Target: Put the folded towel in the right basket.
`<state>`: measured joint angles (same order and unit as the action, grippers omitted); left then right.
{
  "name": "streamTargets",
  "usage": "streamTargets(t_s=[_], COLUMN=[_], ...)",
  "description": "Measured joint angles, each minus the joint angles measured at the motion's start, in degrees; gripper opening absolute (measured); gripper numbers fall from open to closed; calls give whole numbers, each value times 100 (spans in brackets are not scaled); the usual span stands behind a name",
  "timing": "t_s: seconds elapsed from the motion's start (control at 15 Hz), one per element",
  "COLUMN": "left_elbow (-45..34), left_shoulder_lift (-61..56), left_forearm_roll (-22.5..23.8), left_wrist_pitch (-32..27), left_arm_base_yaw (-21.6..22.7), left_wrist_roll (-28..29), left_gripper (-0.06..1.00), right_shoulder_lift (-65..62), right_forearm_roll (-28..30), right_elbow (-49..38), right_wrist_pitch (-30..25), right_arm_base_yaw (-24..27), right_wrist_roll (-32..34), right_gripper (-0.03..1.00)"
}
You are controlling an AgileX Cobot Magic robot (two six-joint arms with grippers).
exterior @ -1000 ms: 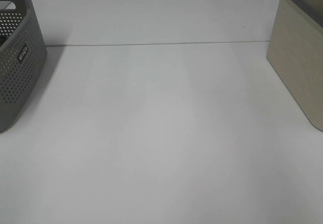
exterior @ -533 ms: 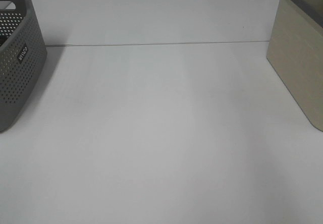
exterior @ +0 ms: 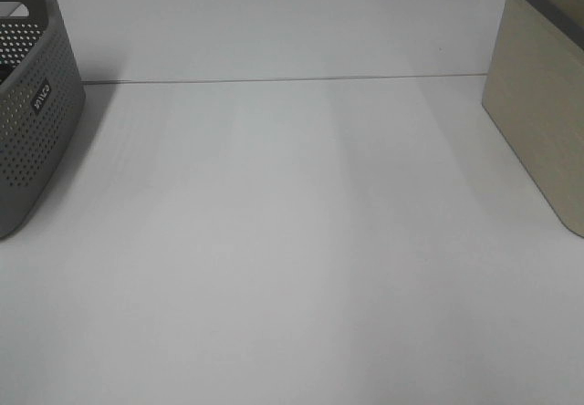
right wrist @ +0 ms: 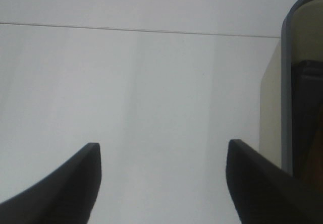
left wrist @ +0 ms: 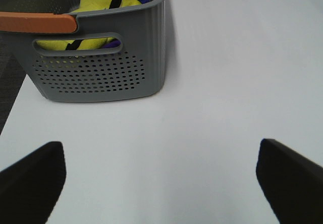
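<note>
No folded towel shows on the table in any view. The right basket (exterior: pixel 538 104) is beige with a grey rim, at the table's right edge. It also shows in the right wrist view (right wrist: pixel 287 82), with a dark inside. My right gripper (right wrist: pixel 162 144) is open and empty above bare table, beside that basket. My left gripper (left wrist: pixel 160 148) is open and empty above bare table, near the grey perforated basket (left wrist: pixel 101 72). Neither gripper shows in the exterior high view.
The grey perforated left basket (exterior: pixel 32 104) stands at the table's left edge. It holds yellow, black and purple fabric (left wrist: pixel 103 2) and has an orange handle (left wrist: pixel 35 22). A thin seam (exterior: pixel 283 79) runs across the white table.
</note>
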<state>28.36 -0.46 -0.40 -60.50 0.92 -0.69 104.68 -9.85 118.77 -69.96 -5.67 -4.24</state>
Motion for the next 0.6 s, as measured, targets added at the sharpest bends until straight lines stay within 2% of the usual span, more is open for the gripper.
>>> streamTargets(t_s=[0.27, 0.6], left_elbow=[0, 0], left_shoulder_lift=[0, 0], left_forearm_roll=[0, 0], left_wrist_pitch=[0, 0], left_arm_base_yaw=[0, 0], left_wrist_roll=[0, 0], left_gripper=[97, 97], right_shoulder_lift=[-1547, -3913], right_forearm_roll=[143, 212], right_elbow=[-2005, -5363], right_wrist_pitch=[11, 11], right_arm_base_yaw=[-23, -23], right_wrist_roll=[34, 34], right_gripper=[66, 66])
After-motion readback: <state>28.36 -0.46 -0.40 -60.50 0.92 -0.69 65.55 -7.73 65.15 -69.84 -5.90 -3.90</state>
